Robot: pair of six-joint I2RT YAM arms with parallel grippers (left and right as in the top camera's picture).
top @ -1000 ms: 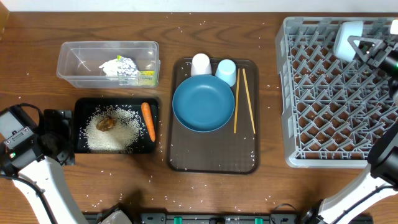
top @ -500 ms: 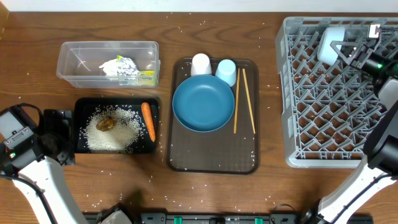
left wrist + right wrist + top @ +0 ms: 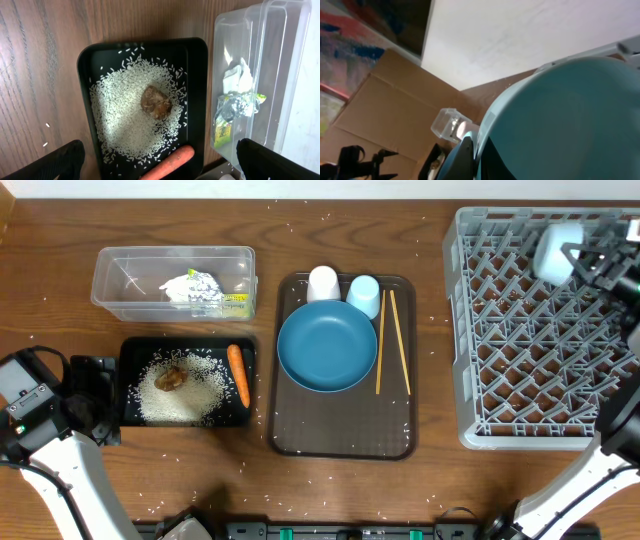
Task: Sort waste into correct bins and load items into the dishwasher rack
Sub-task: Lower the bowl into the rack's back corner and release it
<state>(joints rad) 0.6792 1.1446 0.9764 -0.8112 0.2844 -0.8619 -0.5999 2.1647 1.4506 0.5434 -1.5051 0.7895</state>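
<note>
Step in hand: loading rack. Right pincer pinching pale-blue bowl over far corner of grey rack - cannot tell if touching. Left pincer spread wide over black tray, empty. Next, I judge: lower bowl between pegs, release - plate, 2 cups, 2 chopsticks wait on brown tray.

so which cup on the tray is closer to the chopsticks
The light-blue cup: it stands between the white cup and the chopsticks, so the white one is farther off.
</note>
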